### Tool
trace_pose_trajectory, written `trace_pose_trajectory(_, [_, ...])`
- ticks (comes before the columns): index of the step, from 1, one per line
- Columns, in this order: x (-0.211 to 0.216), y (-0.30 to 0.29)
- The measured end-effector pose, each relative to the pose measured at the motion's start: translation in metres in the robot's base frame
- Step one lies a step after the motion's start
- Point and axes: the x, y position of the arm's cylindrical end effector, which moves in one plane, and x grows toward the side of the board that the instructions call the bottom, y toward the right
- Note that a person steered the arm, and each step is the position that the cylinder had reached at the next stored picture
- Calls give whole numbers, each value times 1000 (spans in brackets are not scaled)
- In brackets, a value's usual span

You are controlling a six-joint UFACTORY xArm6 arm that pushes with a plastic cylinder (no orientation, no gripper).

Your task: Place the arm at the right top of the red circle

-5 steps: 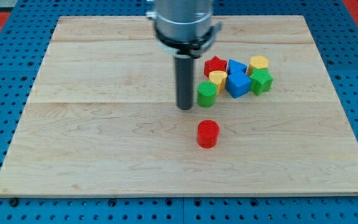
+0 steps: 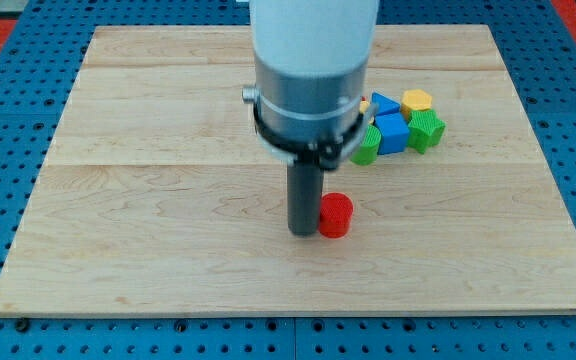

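Observation:
The red circle block (image 2: 336, 215) lies on the wooden board (image 2: 148, 200), a little below its middle. My tip (image 2: 302, 233) rests on the board just to the view's left of the red circle, touching or nearly touching its side. The arm's body hides the board above the tip and part of the block cluster.
A cluster of blocks sits toward the view's upper right: a green block (image 2: 367, 146), a blue cube (image 2: 392, 133), another blue block (image 2: 383, 103), a yellow block (image 2: 417, 100) and a green block (image 2: 427, 129). Other blocks there are hidden behind the arm.
My tip has moved toward the view's bottom, from beside the green block in the cluster down to the left side of the red circle. The arm now covers part of the cluster.

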Motion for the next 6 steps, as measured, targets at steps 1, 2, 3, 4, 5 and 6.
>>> trace_pose_trajectory(1, [-35,17])
trace_pose_trajectory(2, [-11,-2])
trace_pose_trajectory(3, [42,-3])
trace_pose_trajectory(4, [18,70])
trace_pose_trajectory(5, [-39,108])
trace_pose_trajectory(6, [17,101])
